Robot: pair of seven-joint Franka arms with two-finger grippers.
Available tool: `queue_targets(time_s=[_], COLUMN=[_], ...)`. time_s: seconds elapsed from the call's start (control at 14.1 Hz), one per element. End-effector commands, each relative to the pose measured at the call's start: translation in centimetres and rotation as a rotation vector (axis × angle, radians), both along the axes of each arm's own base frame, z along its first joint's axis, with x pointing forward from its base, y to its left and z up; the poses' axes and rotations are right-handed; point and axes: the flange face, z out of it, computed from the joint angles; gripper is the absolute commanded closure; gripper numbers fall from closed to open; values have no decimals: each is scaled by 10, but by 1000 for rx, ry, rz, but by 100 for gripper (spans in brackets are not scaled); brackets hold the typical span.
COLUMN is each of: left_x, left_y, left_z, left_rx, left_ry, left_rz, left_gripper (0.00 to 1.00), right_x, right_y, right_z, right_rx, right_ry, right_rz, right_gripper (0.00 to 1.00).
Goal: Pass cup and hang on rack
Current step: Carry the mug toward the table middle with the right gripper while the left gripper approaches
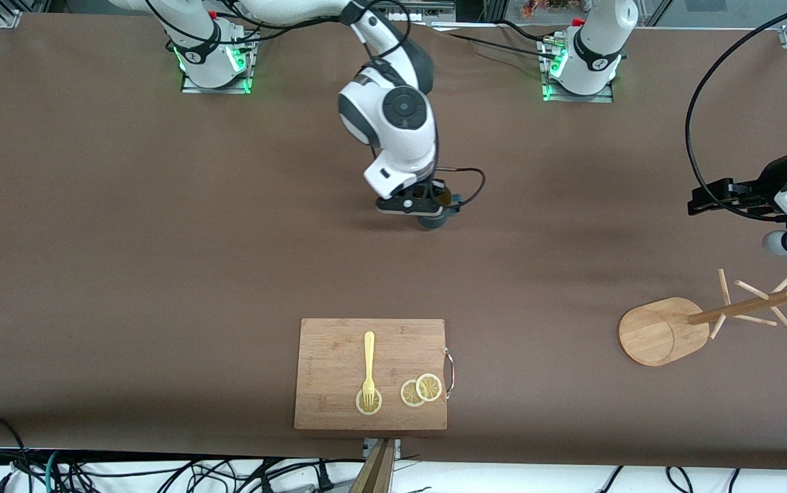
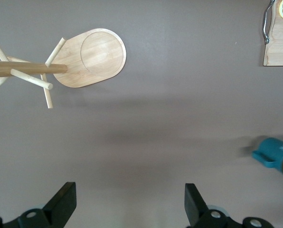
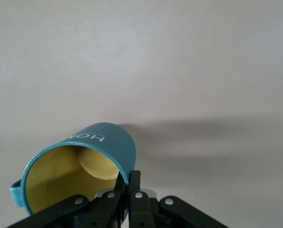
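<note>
Early in the task. Right gripper (image 1: 428,204) clenched on the rim of the cup (image 3: 91,159), cup tilted in its fingers over the bare middle of the table (image 1: 161,226). Left gripper (image 2: 129,204) released, fingers spread wide, waiting above the table near the rack (image 1: 708,318), well apart from the cup. Handover not yet made. Rack pegs bare, nothing hung. Left to do: pass across, regrasp, hook the handle on a peg.
</note>
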Motion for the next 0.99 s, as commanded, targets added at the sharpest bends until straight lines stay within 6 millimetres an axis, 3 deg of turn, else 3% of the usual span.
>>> queue_targets(time_s=[0.0,0.21,0.64,0.71,0.92], left_x=[3,4,9,9,10], left_y=[-5,2,-1,-4,-14], left_z=[2,-2,-17,-19,-37], left_rx=[1,0,-35,-42,-171], left_ry=[-1,7,33,38,61], left_rz=[-29,-19,-26,-32,-161], left_gripper=[0,0,0,0,0], right_x=[-10,-36,-37,-37,-32], right_y=[34,54,54,54,51], right_z=[-16,-37,-38,-38,-34], right_rx=[19,3,7,7,11], right_ry=[-49,-77,-77,-77,-76], right_rz=[-35,-12,-32,-32,-42], right_gripper=[100,100,99,91,50])
